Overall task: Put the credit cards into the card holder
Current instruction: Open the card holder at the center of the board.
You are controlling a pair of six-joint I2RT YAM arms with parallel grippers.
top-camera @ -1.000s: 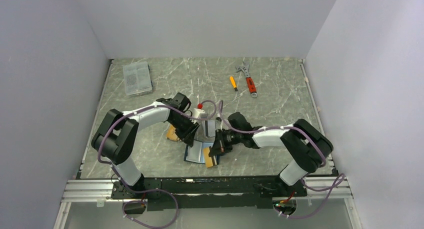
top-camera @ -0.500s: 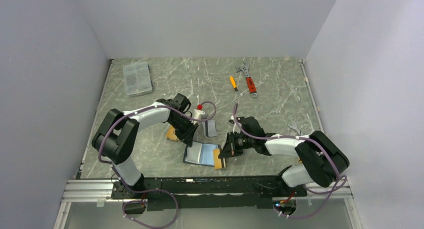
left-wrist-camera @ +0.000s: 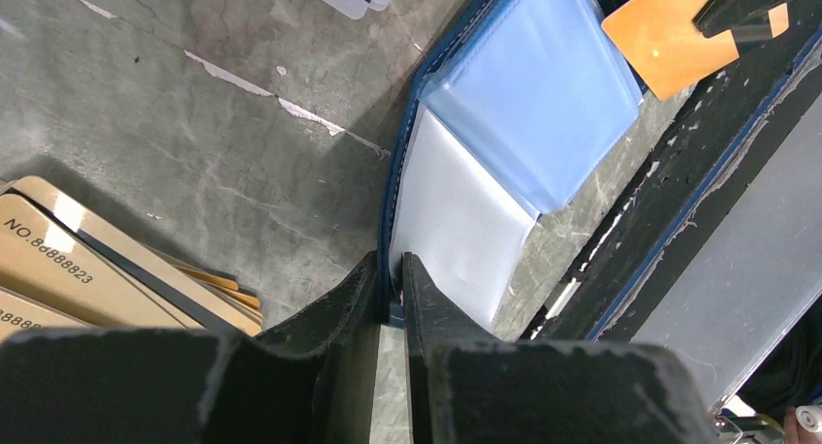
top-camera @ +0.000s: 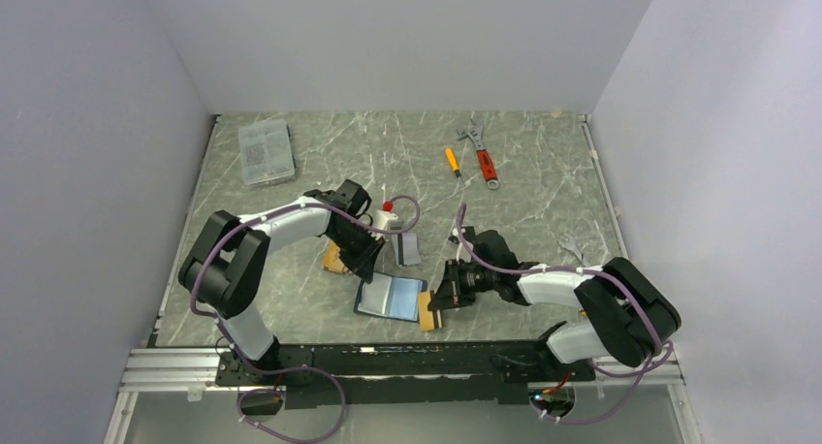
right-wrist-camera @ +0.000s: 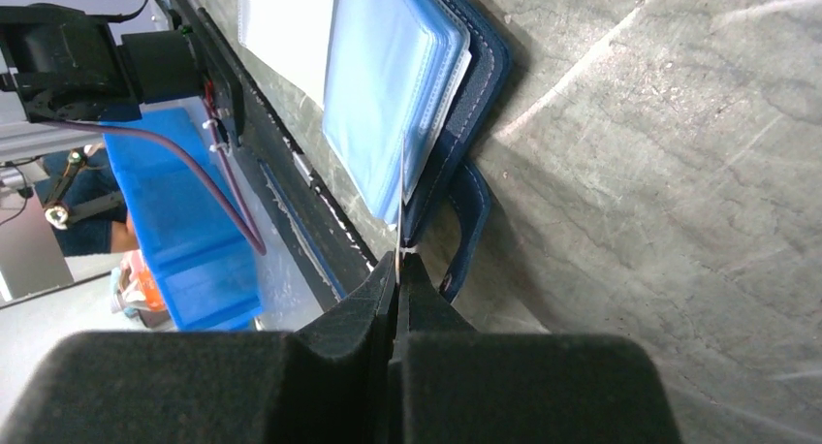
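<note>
Left gripper point(left-wrist-camera: 391, 291) pinching holder point(left-wrist-camera: 528, 95), right gripper point(right-wrist-camera: 398, 262) — orange card point(left-wrist-camera: 664, 42)

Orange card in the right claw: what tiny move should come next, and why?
Probably ease the orange card sideways into a plastic sleeve of the card holder: the right gripper holds it at the holder's open edge, while the left gripper pins the cover.

The left gripper point(left-wrist-camera: 391, 303) seems to pinch the edge of the open card holder point(left-wrist-camera: 523, 105). An orange card point(left-wrist-camera: 664, 37) lies at one o'clock, tan cards point(left-wrist-camera: 58, 269) at eight.
</note>
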